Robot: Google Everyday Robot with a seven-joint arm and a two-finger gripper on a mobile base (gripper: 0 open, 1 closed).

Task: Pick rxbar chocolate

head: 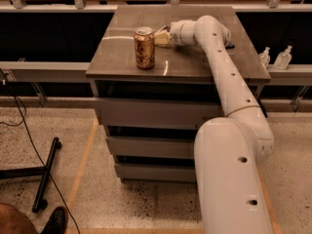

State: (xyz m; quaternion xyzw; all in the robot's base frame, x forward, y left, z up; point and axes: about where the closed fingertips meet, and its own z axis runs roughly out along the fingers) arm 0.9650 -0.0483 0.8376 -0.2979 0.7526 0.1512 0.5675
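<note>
My gripper [161, 37] is low over the cabinet top [122, 57], just behind and to the right of the gold-brown drink can [145, 48], which stands upright near the front left. My white arm [222, 67] reaches in from the lower right across the top. A light tan bar, most likely the rxbar chocolate, shows between my gripper's fingers, just right of the can; my arm and gripper cover the part of the top behind them. A small dark edge [229, 46] peeks out past the right of the arm, and I cannot tell what it is.
The grey cabinet has drawers [146, 116] below its top. Two small bottles [275, 58] stand on a ledge at the right. A black stand leg [44, 174] and cable lie on the floor at the left. A shelf runs along the back.
</note>
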